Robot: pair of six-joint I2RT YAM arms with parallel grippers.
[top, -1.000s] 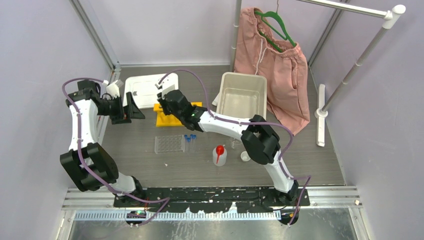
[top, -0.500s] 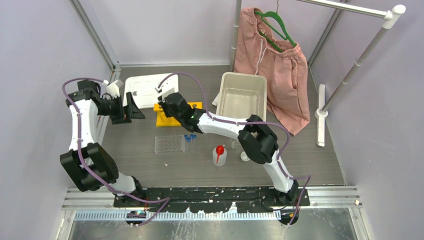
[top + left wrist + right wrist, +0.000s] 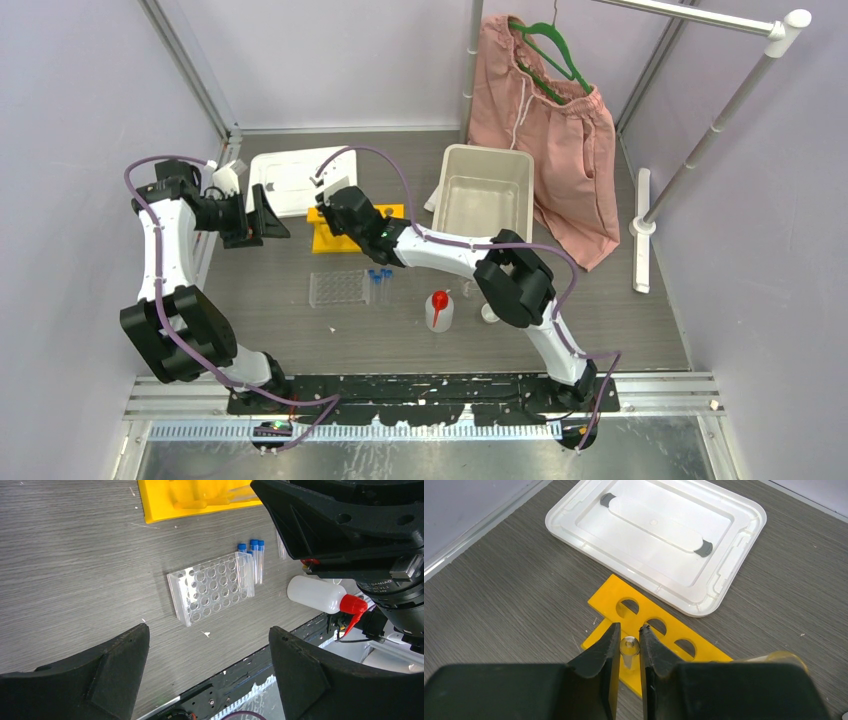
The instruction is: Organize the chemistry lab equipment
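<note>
right claw (image 3: 629,628) pinching tube (image 3: 629,647), above yellow rack (image 3: 611,592)

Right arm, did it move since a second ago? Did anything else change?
The right arm slid slightly left, the right gripper shut on a tube above the yellow rack. Nothing was grabbed or let go. The left arm, the open left gripper and the things on the table stayed put.
</note>
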